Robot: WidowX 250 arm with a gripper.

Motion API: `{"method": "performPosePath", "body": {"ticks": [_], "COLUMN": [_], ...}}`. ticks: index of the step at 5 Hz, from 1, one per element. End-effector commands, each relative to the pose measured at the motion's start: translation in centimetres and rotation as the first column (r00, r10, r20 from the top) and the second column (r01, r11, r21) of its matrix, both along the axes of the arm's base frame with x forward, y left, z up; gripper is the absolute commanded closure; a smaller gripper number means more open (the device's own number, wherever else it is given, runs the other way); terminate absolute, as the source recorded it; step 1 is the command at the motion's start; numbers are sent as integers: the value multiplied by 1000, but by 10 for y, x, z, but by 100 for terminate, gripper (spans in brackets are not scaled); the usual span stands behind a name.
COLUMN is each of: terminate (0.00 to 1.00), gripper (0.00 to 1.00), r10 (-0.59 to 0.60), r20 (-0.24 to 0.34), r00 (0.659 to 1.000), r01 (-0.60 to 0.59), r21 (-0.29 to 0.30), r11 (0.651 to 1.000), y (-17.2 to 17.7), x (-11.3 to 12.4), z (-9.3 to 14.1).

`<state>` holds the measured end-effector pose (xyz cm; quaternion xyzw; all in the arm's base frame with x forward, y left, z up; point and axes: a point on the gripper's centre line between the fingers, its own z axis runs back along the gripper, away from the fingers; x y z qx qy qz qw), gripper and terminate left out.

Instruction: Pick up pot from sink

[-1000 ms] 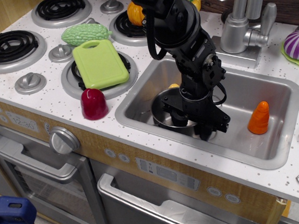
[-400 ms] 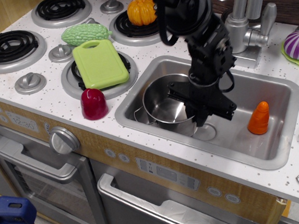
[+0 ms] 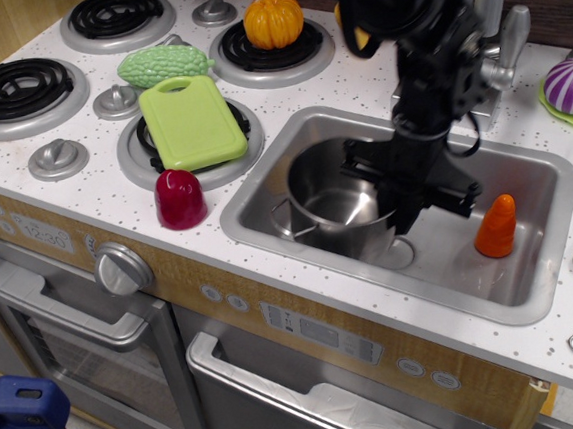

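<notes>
The shiny steel pot (image 3: pixel 334 202) is in the left half of the brushed-steel sink (image 3: pixel 540 184), with its open mouth showing and a thin wire handle at its left side. My black gripper (image 3: pixel 403 202) reaches down from the upper right and is shut on the pot's right rim. The pot looks held slightly off the basin floor and tilted, though I cannot tell whether its base still touches. The round drain (image 3: pixel 400 255) shows just below the gripper.
An orange carrot (image 3: pixel 495 226) stands in the sink's right half. The faucet (image 3: pixel 476 32) rises behind the sink. A red piece (image 3: pixel 180 199), a green cutting board (image 3: pixel 191 120), a green gourd (image 3: pixel 165 64) and an orange pumpkin (image 3: pixel 274 21) lie on the stove side. A purple onion (image 3: pixel 570 85) sits far right.
My gripper has moved right and risen, still at the pot's right rim. The pot has shifted right with it and come up from the sink's left corner.
</notes>
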<state>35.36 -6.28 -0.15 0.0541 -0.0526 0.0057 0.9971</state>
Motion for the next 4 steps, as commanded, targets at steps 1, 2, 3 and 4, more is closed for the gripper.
{"method": "performPosePath", "body": {"ticks": [1,2,3,4], "terminate": [0,0,0,100], "gripper": [100,100,100,100], "r10": [-5,-11,-22,-28], "r20": [77,64,68,80], "r00": [997,998,997,996], "r01": [4,9,21,27], "r21": [9,27,22,17], "r11": [1000,1000,1000,999], "y": [-15,-18,-16,-15], "x": [19,25,27,26], "z": [57,69,74,75]}}
